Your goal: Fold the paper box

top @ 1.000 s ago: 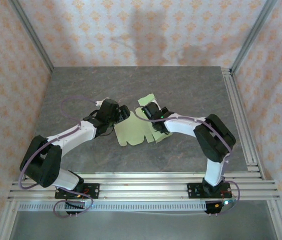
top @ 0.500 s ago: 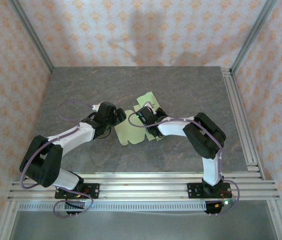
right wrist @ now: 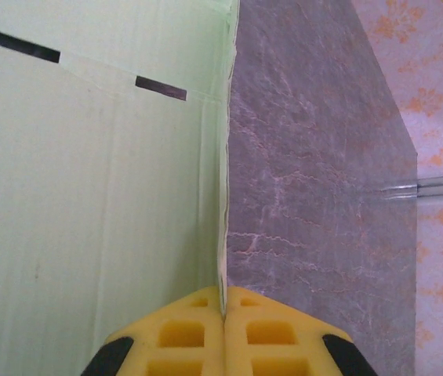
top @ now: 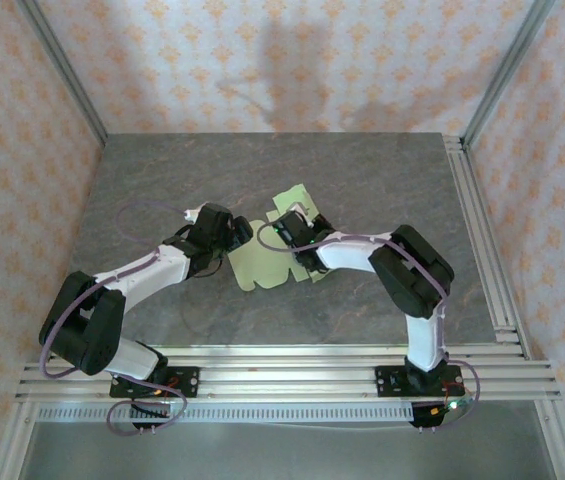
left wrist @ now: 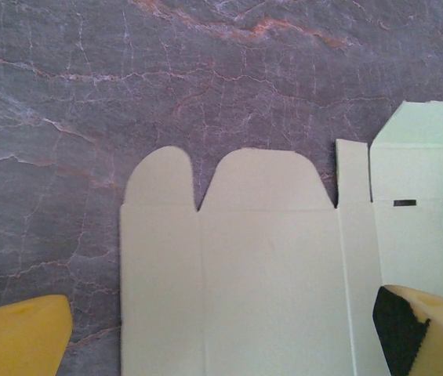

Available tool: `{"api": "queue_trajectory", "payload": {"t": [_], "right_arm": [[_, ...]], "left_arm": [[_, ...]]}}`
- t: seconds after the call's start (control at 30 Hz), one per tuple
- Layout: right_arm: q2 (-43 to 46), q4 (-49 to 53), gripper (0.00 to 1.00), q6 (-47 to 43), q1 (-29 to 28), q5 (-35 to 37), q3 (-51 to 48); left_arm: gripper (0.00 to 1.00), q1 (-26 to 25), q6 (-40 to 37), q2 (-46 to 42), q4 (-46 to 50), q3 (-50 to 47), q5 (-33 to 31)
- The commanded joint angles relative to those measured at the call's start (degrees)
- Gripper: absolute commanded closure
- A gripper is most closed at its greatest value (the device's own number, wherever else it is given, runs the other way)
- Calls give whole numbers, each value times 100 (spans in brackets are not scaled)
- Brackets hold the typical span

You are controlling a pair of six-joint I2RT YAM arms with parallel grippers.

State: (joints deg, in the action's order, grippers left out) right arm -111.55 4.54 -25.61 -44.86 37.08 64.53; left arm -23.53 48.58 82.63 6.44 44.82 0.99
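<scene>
The paper box (top: 262, 265) is a flat die-cut sheet near the middle of the grey worktop (top: 362, 180), between the two arms; two rounded flaps are cut on one edge. The left end effector (left wrist: 221, 341) is spread wide at the sheet's left side; one yellow finger is above the bare worktop, the other above the card; I cannot tell if they touch. The right end effector (right wrist: 223, 313) is pressed together, pinching a thin edge of the card at the sheet's far right part.

The white arms (top: 152, 268) carry black joints, lilac cables (top: 147, 206) and yellow, seemingly foam gripper fingers (right wrist: 182, 335).
</scene>
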Motion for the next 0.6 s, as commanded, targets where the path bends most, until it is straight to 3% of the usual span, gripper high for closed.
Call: {"api": "queue_trajectory", "payload": {"t": [0.0, 0.2, 0.57], "right_arm": [[-13, 35, 100, -60, -8, 295, 122], [688, 283, 100, 676, 359, -1016, -30], [1599, -619, 100, 897, 1002, -3597, -882]], "left_arm": [[0, 46, 63, -137, 30, -62, -178], [0, 53, -36, -158, 30, -47, -102], [0, 139, -918, 274, 78, 564, 324]]}}
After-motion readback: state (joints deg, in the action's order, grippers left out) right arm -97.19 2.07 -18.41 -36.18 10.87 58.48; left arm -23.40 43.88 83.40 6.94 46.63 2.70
